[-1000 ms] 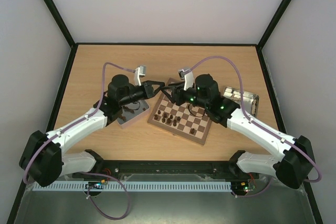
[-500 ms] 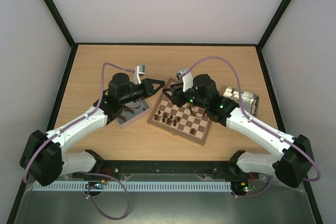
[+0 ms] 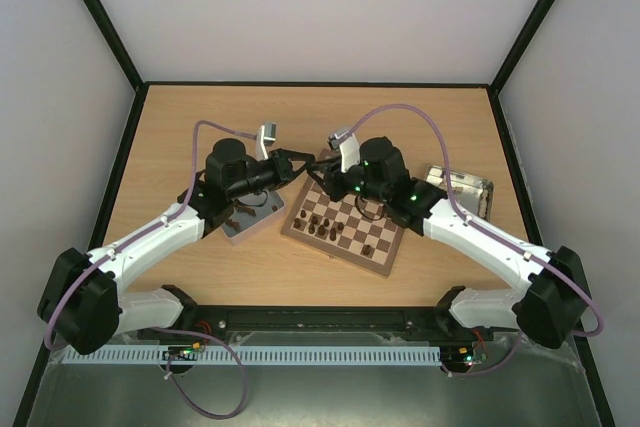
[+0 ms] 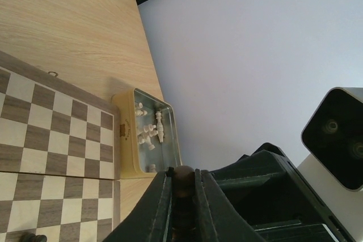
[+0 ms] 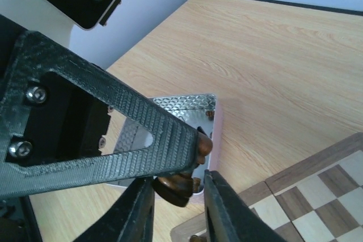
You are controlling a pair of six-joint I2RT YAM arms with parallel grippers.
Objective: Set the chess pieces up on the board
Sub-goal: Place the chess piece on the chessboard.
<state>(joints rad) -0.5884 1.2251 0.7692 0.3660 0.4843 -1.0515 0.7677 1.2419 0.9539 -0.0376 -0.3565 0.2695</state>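
Observation:
My left gripper [image 3: 301, 164] is shut on a dark brown chess piece [image 4: 182, 179] and holds it in the air just off the board's far left corner. My right gripper [image 3: 320, 176] is open, and its jaws stand on either side of that piece's round base [image 5: 177, 187]. The right fingers [image 5: 220, 205] do not clearly press on it. The left gripper's ribbed finger [image 5: 113, 134] crosses the right wrist view. The board [image 3: 335, 256] lies in the middle of the table, and several dark pieces [image 3: 321, 224] stand on its near rows.
A grey tray [image 3: 262, 218] with more dark pieces sits left of the board, under the left arm; it also shows in the right wrist view [image 5: 187, 106]. A yellow-sided tray [image 3: 470, 189] with white pieces sits right of the board, also in the left wrist view [image 4: 127, 140].
My right gripper has moved left towards the left gripper and now straddles the held piece's base. The left gripper has barely shifted and still holds the piece.

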